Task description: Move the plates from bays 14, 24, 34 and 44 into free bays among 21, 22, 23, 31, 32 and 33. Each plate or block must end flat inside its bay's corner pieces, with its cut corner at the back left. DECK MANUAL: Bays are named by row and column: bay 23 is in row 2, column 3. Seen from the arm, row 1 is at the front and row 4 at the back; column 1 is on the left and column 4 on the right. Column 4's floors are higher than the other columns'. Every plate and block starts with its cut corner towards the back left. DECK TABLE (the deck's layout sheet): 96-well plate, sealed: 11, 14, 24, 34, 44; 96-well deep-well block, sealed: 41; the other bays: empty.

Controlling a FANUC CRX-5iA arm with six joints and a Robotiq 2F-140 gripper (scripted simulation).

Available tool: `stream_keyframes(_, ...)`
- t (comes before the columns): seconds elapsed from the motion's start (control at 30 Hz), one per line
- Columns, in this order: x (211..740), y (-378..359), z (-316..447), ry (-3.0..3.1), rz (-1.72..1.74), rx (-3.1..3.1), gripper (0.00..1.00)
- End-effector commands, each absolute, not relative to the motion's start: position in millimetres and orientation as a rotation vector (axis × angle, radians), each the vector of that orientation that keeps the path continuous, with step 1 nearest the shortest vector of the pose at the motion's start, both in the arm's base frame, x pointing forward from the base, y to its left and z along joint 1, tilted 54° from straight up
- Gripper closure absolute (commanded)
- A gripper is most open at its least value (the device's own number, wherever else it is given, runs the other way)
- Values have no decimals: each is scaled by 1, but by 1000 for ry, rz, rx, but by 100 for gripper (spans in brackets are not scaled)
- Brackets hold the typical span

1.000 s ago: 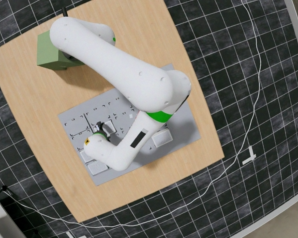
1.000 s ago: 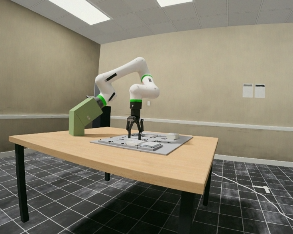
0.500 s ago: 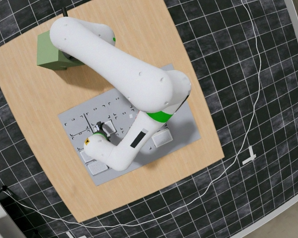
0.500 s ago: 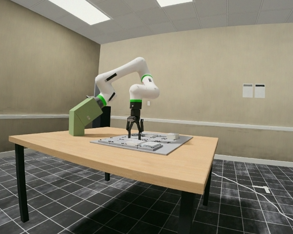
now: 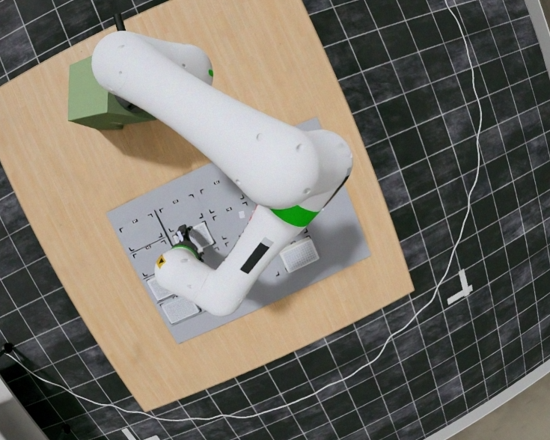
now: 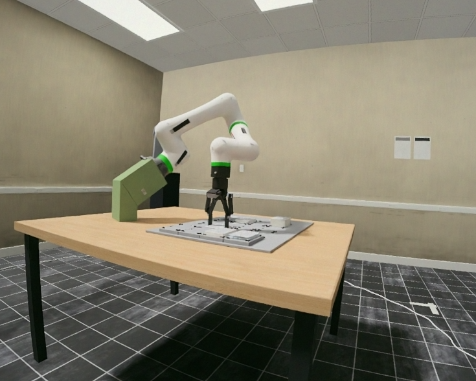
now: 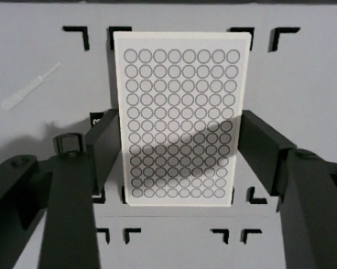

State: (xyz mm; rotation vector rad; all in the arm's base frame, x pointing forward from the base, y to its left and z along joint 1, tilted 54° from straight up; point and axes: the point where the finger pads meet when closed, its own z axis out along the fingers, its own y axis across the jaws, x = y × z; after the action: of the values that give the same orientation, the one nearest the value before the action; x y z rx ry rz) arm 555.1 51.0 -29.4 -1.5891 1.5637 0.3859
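Observation:
My gripper is shut on a white sealed 96-well plate, its pads on the plate's two long sides. The plate is held low over the grey deck, between a bay's black corner marks. I cannot tell whether it touches the floor. Two more sealed plates lie on the raised column at the deck's edge; the arm partly covers one. The deep-well block stands at the far corner.
The arm's big links hang over the middle of the deck and hide several bays. Two raised bays beside my gripper show only corner marks. A small white flat piece lies on the deck. A green pedestal holds the arm's base.

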Motion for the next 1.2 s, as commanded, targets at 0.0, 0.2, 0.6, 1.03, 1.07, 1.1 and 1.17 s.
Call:
stream_keyframes(0.0,555,50,-29,1564,384,-1589,90)
stream_keyframes(0.2,555,50,-29,1564,384,-1589,90)
stream_keyframes(0.6,555,50,-29,1564,384,-1589,30)
stream_keyframes(1.03,555,50,-29,1564,384,-1589,30)
stream_keyframes(1.07,555,50,-29,1564,384,-1589,30)
stream_keyframes(1.1,555,50,-29,1564,384,-1589,30)
stream_keyframes(1.17,555,50,-29,1564,384,-1589,30)
